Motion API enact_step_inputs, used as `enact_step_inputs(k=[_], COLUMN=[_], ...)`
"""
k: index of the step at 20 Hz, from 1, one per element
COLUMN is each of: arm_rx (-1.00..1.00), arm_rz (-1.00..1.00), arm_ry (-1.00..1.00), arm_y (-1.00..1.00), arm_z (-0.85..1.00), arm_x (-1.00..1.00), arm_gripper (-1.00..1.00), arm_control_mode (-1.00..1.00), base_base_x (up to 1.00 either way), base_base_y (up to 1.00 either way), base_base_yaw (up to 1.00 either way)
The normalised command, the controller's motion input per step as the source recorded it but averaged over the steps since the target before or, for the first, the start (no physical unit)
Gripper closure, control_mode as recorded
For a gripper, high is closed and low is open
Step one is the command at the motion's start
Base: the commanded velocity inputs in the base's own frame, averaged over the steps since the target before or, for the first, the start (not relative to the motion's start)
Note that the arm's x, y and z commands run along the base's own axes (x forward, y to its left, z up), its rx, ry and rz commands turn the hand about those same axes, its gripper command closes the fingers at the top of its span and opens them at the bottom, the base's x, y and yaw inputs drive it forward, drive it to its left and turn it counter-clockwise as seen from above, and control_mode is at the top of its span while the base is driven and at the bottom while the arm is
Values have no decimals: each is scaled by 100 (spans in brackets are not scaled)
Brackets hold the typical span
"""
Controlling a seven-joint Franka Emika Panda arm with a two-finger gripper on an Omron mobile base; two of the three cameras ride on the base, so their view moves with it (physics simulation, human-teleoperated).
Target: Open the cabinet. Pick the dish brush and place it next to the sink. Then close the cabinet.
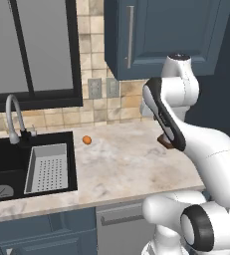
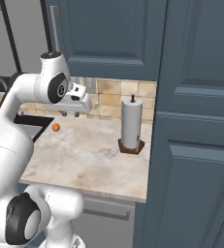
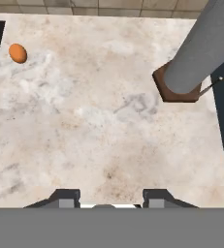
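The dark blue-grey wall cabinet (image 1: pixel 171 35) with its long silver bar handle is shut above the pale marble counter (image 1: pixel 126 164). The black recessed sink (image 1: pixel 17 159) lies at the left. The white arm's gripper (image 2: pixel 70 114) hangs above the counter, jaws apart, holding nothing. A small orange ball (image 3: pixel 18 53) rests near the sink.
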Motion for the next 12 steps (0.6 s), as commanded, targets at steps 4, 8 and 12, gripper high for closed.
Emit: enact_step_inputs(k=[4, 8, 12], arm_rx=[2, 7, 4], arm_rz=[0, -1, 0], arm_ry=[-4, -11, -16], arm_y=[0, 0, 0], arm_z=[0, 21, 50], arm_x=[-13, -44, -53], arm_gripper=[-100, -100, -100], arm_control_mode=[-100, -100, -100], base_base_x=[0, 0, 0], base_base_y=[0, 0, 0], base_base_yaw=[0, 0, 0])
